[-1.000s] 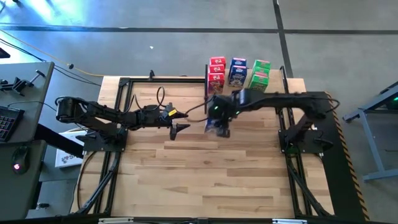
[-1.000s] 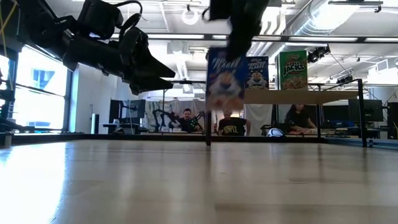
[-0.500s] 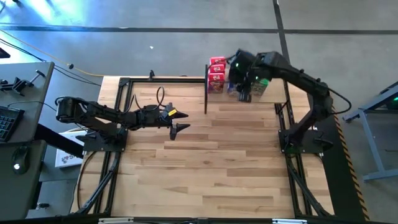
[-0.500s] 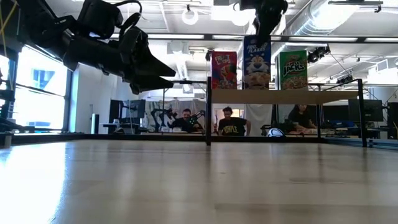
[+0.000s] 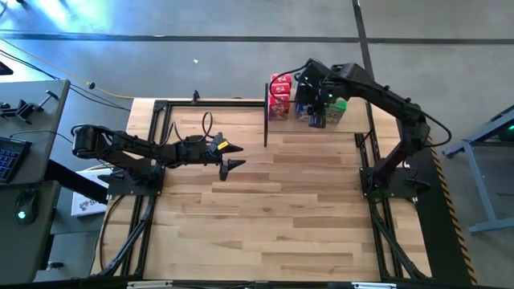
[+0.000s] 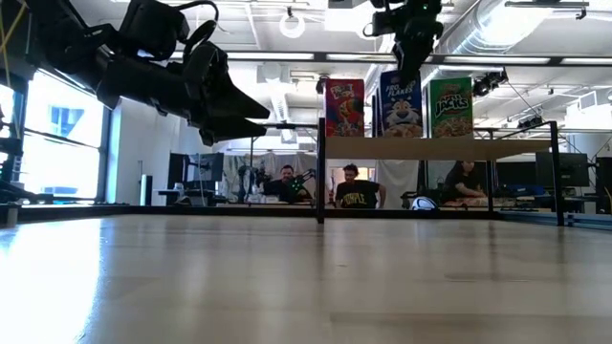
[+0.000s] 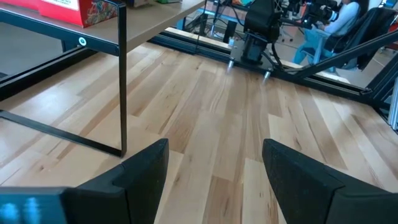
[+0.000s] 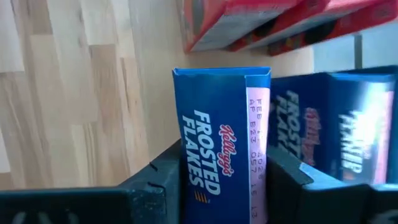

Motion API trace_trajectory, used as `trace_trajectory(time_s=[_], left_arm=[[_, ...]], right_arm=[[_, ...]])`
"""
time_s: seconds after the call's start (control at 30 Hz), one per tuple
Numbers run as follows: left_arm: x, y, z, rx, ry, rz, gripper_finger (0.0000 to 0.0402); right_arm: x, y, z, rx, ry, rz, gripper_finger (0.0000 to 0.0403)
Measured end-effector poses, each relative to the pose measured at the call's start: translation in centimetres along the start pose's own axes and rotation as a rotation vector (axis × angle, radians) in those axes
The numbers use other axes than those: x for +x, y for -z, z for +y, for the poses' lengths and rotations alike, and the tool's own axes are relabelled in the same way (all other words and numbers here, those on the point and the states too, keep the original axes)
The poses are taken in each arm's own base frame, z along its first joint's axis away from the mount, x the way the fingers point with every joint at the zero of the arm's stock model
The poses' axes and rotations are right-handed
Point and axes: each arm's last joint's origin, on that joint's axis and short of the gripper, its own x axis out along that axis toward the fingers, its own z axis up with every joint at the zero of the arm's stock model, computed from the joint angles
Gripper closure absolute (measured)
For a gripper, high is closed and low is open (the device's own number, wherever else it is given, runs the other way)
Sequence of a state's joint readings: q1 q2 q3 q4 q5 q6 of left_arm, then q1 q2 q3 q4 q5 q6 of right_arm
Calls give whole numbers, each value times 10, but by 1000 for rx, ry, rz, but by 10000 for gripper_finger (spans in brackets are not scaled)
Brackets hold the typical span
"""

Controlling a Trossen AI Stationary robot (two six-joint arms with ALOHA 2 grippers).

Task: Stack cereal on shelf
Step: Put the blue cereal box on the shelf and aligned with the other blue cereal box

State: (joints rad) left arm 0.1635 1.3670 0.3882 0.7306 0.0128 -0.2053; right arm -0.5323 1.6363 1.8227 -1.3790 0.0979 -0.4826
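Note:
The shelf (image 6: pixel 478 148) stands at the table's far edge on black posts. On it I see red cereal boxes (image 5: pixel 279 95) on the left and green ones (image 5: pixel 337 108) on the right. More blue boxes (image 8: pixel 336 130) stand between them. My right gripper (image 5: pixel 315 112) is over the shelf, shut on a blue Frosted Flakes box (image 6: pixel 400 103). That box stands between a red box (image 6: pixel 344 107) and a green box (image 6: pixel 450 107). My left gripper (image 5: pixel 229 156) hangs open above the table's left middle, holding nothing. My right gripper pinches the blue box at its top end (image 8: pixel 221 124), one finger (image 8: pixel 165 174) on each broad face. It comes from above, pointing down. The box is upright, its bottom edge (image 6: pixel 400 135) down at the shelf board, level with its neighbours.
A thin black shelf post (image 7: pixel 122 74) stands ahead of my left gripper. The bare plank tabletop (image 5: pixel 273 209) spreads toward the near edge, framed by black rails. People sit in the room beyond the table (image 6: pixel 356 191).
My right gripper has carried the blue box from above the table's middle up and toward the far edge, over the shelf. It has then lowered the box into the gap between the red and green boxes. The left arm has kept still.

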Motion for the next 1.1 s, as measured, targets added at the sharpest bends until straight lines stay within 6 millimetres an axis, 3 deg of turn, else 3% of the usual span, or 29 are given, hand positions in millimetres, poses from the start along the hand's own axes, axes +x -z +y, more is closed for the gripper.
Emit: trace_trajectory(time_s=[0.3,0.63,0.93,1.1], left_arm=[[0,0,0,-4,1,0,151],[0,-1,0,-25,2,-6,151],[0,-3,2,-30,-1,-26,151],[0,-3,3,-32,-6,-27,151]], right_arm=[[9,-2,-1,5,45,-2,208],[8,-1,-2,4,98,21,199],[-24,7,-1,14,174,-107,199],[-26,7,1,29,126,-140,199]])
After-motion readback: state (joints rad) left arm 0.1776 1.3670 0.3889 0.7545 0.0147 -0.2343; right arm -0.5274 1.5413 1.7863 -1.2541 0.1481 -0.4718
